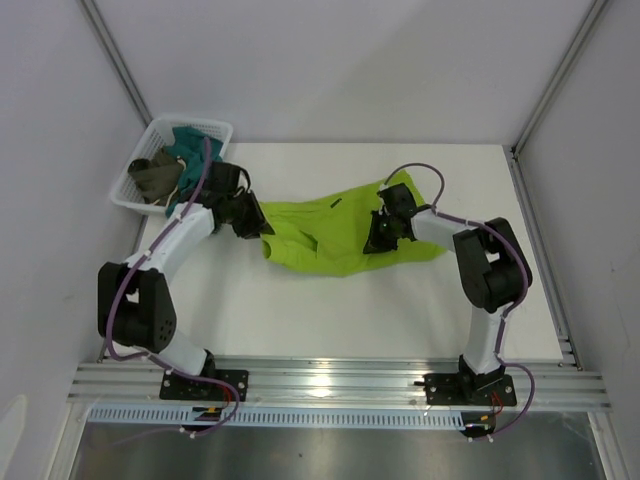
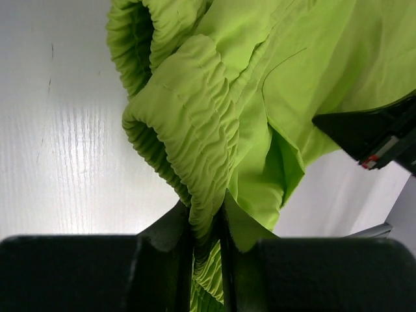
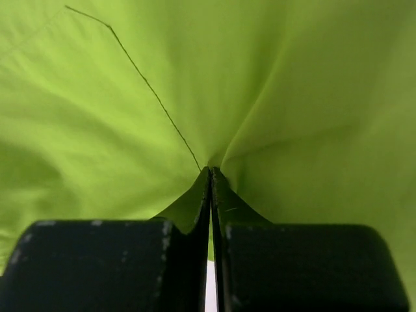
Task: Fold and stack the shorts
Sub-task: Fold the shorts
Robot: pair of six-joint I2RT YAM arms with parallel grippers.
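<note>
- The shorts [image 1: 340,235] lay rumpled and unfolded on the table [image 1: 330,310], toward its far side and stretched between your two arms.
- Your left gripper [image 2: 207,214] was clamped on the gathered elastic waistband [image 2: 188,123] at the garment's left end. The wrist view showed a thick bunch of ruched cloth pinched between the jaws.
- Your right gripper [image 3: 210,172] was closed on a thin pinch of smooth fabric toward the right side, with the jaws nearly meeting and the cloth fanning out from them.
- The step in hand looked like drawing the shorts out flat before the first fold. It would have gone best if you pulled both ends apart evenly and kept them low, so the creases ran out without the middle lifting.
- The two grips were unequal. The left held several layers and could have dragged a roll of elastic along. The right held very little and could have slipped under a hard pull, so gentle tension was the safer choice.
- On the left you had little room. The white basket [image 1: 150,135], holding a teal garment [image 1: 190,140] and an olive-brown garment [image 1: 155,175], sat just behind that wrist at the far-left corner.
- On the right, the table's edge and the frame post were near the arm's elbow.
- The bare stretch of table between the shorts and the near rail [image 1: 330,380] gave you the most open room for laying out and folding.
</note>
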